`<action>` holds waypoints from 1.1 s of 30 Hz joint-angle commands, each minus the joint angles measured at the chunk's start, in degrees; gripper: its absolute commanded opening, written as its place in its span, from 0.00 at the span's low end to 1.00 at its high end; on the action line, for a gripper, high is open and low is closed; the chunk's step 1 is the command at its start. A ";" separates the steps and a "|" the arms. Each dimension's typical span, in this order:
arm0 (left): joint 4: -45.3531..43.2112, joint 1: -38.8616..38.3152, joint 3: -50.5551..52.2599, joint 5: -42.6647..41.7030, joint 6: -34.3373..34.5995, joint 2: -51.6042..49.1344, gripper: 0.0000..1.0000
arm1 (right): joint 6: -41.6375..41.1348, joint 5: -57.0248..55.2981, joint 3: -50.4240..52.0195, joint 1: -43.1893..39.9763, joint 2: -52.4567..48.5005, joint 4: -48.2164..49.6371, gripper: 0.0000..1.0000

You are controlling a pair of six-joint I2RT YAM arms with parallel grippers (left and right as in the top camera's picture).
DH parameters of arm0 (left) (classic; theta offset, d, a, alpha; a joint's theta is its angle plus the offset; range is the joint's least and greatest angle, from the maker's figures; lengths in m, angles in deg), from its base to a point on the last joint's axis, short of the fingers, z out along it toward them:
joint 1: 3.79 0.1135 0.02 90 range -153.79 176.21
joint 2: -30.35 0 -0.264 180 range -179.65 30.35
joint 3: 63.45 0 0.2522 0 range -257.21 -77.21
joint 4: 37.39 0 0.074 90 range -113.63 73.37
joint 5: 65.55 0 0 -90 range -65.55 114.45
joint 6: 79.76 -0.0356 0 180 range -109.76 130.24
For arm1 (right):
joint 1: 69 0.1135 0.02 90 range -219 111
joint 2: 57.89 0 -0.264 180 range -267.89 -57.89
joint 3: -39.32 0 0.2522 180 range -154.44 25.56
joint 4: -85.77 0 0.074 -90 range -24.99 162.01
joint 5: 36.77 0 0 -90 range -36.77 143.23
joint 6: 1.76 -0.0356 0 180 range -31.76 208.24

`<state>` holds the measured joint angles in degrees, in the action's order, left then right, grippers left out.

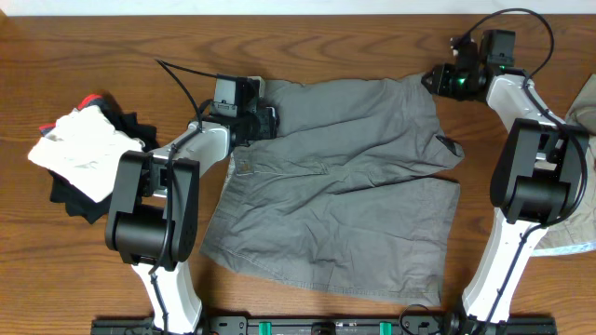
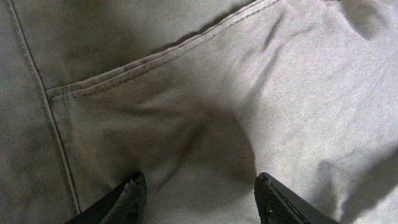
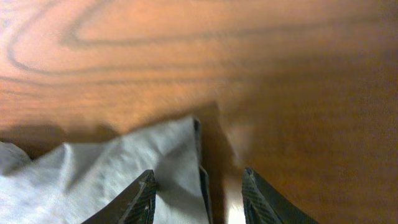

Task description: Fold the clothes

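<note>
The grey shorts [image 1: 345,177] lie spread out in the middle of the table [image 1: 93,46]. The left arm hides part of them. The left fingers [image 2: 127,199] are apart above a pocket seam. The right fingers [image 3: 261,199] are apart, with a corner of the shorts between them.

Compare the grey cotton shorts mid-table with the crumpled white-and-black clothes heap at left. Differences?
The grey cotton shorts lie spread nearly flat; the white-and-black clothes heap is bunched up. Shorts plain grey; heap mixes white, black, red. The left gripper and right gripper are at the shorts' far corners, neither at the heap. Both rest on the wooden table.
</note>
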<state>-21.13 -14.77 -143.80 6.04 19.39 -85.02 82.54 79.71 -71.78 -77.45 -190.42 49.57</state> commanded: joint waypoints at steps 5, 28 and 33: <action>2.56 0.94 1.97 4.09 0.79 -3.91 0.59 | -3.28 4.00 0.20 0.74 -1.01 1.95 0.42; 3.65 0.94 1.97 4.15 0.79 -3.91 0.50 | -5.03 0.83 -1.51 -1.42 -2.10 2.16 0.01; 3.93 0.94 1.97 4.15 0.79 -3.91 0.48 | -7.61 0.35 -3.48 -4.31 -1.95 2.84 0.02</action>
<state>-19.95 -14.49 -144.02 7.29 19.39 -85.02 76.97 82.40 -72.50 -79.48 -192.21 51.89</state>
